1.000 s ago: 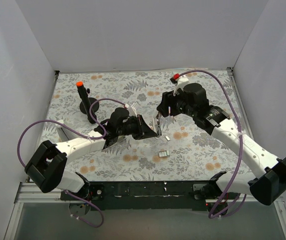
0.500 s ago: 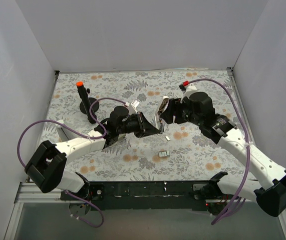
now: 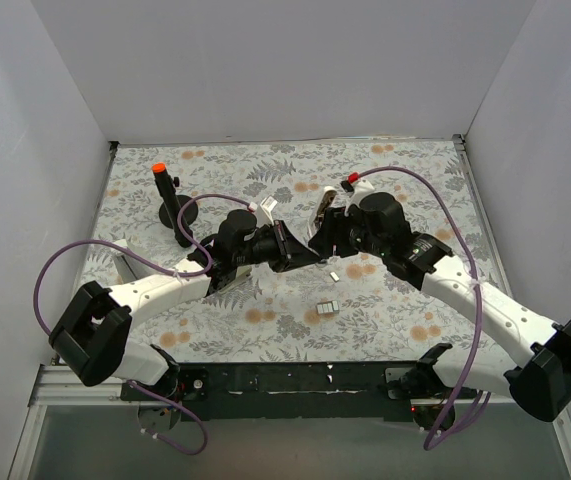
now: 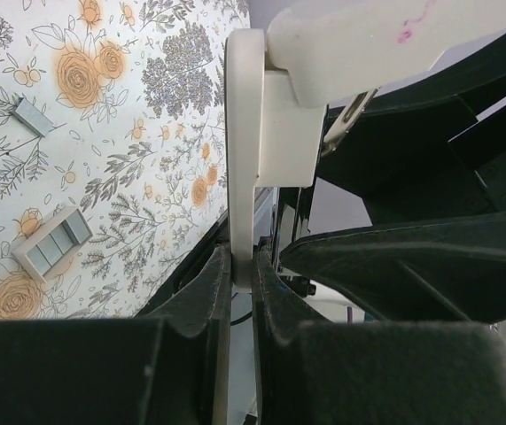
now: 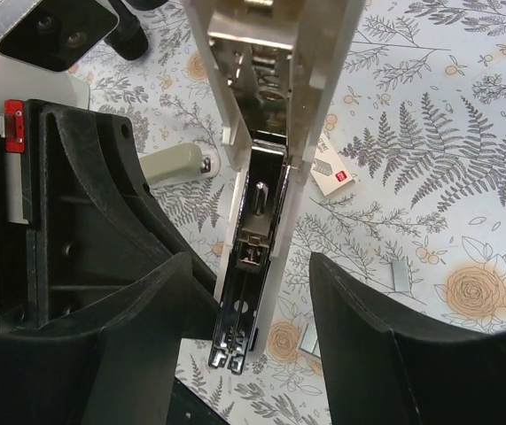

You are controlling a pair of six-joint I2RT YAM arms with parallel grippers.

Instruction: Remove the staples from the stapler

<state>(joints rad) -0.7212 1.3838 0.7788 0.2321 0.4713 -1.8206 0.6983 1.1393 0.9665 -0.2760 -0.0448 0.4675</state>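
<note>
Your top view looks down from behind onto the whole table [image 3: 215, 165]. Both wrist views sit tight against the stapler [image 4: 239, 177], the right facing down; all three share the staples [image 3: 327, 307].

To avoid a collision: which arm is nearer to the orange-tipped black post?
Left. The left arm lies just right of the post; the right arm is farther right, beyond it.

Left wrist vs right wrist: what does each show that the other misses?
Left wrist only: the left hand shut on the stapler's thin beige arm. Right wrist only: the opened metal magazine standing between the right hand's spread fingers, and a small white-pink block on the floral cloth. Both: the stapler held up, and loose staples lying on that cloth.
</note>
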